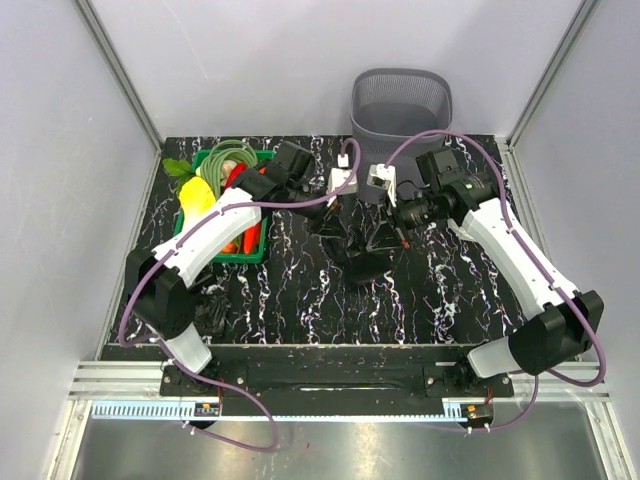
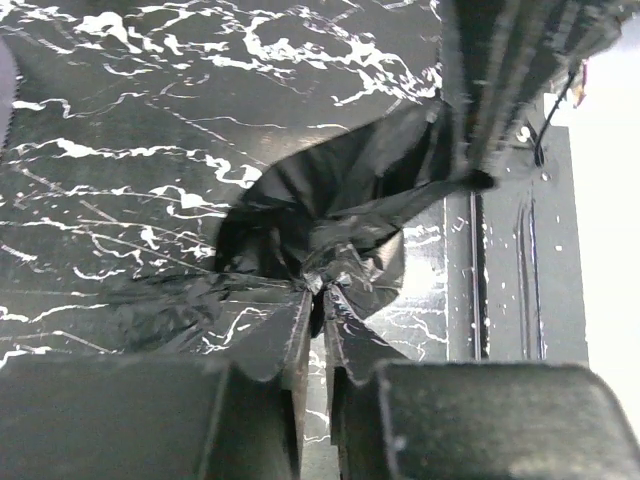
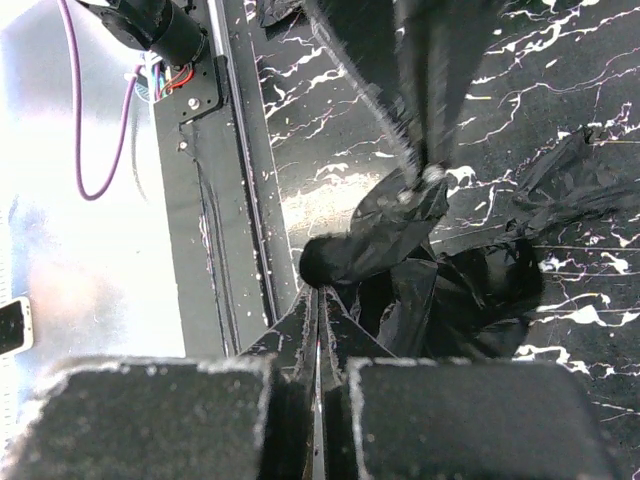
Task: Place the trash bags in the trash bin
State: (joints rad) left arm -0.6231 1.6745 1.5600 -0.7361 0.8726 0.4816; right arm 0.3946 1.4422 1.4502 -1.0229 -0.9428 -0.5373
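A crumpled black trash bag (image 1: 366, 258) hangs low over the middle of the marbled table between my two grippers. My left gripper (image 1: 333, 224) pinches a bunched fold of it; in the left wrist view the film (image 2: 330, 200) gathers right at the nearly closed tips (image 2: 318, 290). My right gripper (image 1: 396, 232) is shut on the bag's other side, its tips (image 3: 320, 290) biting the glossy film (image 3: 440, 290). A second trash bag (image 1: 212, 312) lies by the left arm's base. The grey mesh trash bin (image 1: 401, 100) stands upright at the back, beyond both grippers.
A green crate (image 1: 262, 245) of vegetables sits at the left, partly under the left arm. The enclosure's walls close in the back and both sides. A black rail (image 1: 330, 365) carrying the arm bases runs along the near edge.
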